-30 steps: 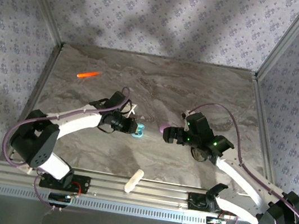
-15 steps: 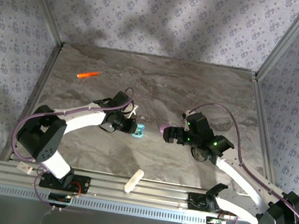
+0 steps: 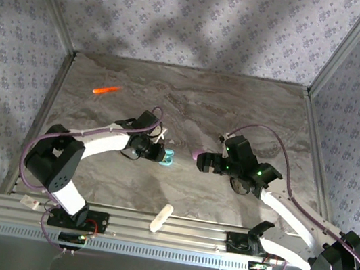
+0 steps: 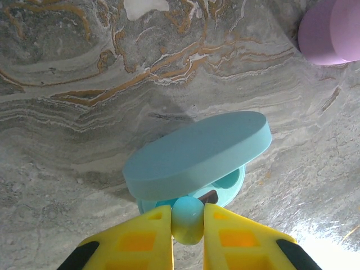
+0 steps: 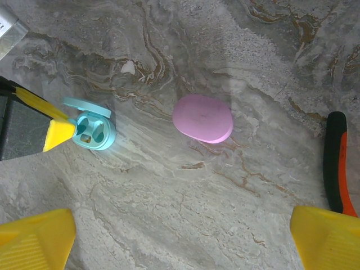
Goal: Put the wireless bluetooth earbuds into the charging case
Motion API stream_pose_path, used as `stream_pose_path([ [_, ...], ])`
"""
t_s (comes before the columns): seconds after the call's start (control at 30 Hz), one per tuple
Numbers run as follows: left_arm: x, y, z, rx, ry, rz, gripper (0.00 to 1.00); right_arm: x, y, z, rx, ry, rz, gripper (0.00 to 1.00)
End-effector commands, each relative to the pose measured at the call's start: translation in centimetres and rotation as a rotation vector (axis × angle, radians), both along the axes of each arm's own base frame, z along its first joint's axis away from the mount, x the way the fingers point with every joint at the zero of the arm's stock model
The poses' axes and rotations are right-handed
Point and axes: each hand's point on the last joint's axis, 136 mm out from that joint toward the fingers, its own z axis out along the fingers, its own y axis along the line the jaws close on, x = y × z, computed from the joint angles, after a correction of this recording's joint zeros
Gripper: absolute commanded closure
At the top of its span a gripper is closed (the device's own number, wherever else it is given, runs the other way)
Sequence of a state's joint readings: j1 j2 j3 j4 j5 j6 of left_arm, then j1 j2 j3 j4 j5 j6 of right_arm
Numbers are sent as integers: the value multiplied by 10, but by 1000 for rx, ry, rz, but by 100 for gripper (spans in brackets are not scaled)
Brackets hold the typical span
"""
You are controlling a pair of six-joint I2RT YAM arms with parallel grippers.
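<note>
Left wrist view: the left hand [image 4: 187, 224] is almost closed, its yellow fingertips pinching a tiny glossy light-teal earbud [image 4: 187, 212] from both sides.
Case from the hand: the open teal oval plastic charging case [image 4: 241, 183] sits on the grey marbled surface [image 4: 84, 84] straight ahead of the fingertips. It is just beyond the bud, and I cannot tell whether they touch.
Lid: the hinged lid [image 4: 197, 152] stands raised on the far side and leans back over the tray, hiding much of it.
Long axis: the case lies crosswise to the hand's reach, its right end tipped slightly away. One bare socket [image 4: 226, 181] shows ahead and a little right of the bud.
Right hand: the right hand [image 5: 180, 233] is spread wide and holds nothing. It hovers near a closed pink oval case [image 5: 202, 118], with the teal case off to its left.
Nearer arm: the left, already at the tray.
Coming move: likely a short push forward and rightward under the lid. The overhang leaves little room.
</note>
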State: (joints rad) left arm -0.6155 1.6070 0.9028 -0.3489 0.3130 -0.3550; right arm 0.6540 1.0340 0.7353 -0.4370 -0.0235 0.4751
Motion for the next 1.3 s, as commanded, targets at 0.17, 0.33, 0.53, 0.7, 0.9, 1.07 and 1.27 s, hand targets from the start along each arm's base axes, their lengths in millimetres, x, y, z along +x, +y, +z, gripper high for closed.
stream_pose_path([
  [0.17,4,-1,-2,39,-3,-20,83,0,1,3,16,-4,4,0],
  [0.33,4,-1,-8,61,7,-24,83,-1,1,3,17,-3,4,0],
  [0.53,2,-2,-8,75,11,-29,79,-1,0,2,14,-2,4,0],
  [0.7,2,-2,-4,82,8,-26,75,-1,0,2,16,-2,4,0],
  [0.9,3,-2,5,80,0,-17,70,-1,-1,1,15,-1,5,0],
  [1.07,2,-3,13,68,-10,-10,67,-2,0,0,16,1,8,0],
  [1.27,2,-2,22,50,-30,8,63,-1,0,0,19,2,6,0],
])
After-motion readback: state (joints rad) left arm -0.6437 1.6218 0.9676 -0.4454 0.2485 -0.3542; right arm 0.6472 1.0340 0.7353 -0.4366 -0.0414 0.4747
